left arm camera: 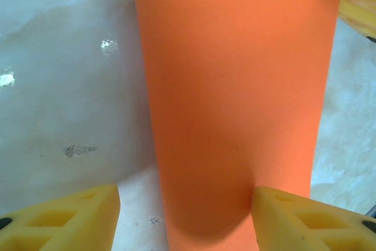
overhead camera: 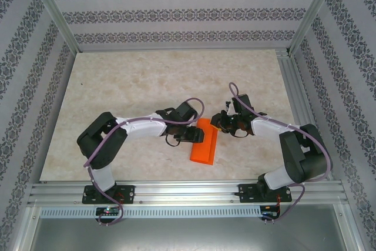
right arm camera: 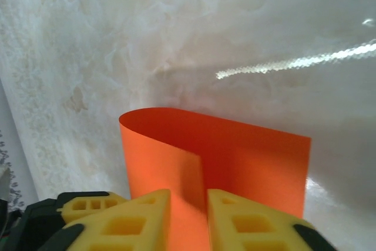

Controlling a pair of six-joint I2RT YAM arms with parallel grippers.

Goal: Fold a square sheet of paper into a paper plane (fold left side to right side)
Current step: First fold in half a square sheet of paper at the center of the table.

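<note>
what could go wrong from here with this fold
1. The square sheet of paper bends over in a rounded loop and is not yet creased flat. The right pincer has its fingers only slightly apart around the top layer's edge. If it lets go, that layer may spring back open.
2. The left pincer is open, close above the paper. Pressing down off-centre could slide the sheet and skew the edges.

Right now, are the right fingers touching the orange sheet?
Cannot tell. Right wrist view: the orange sheet runs between the right gripper's parted fingers, but neither contact nor gap shows plainly.
</note>
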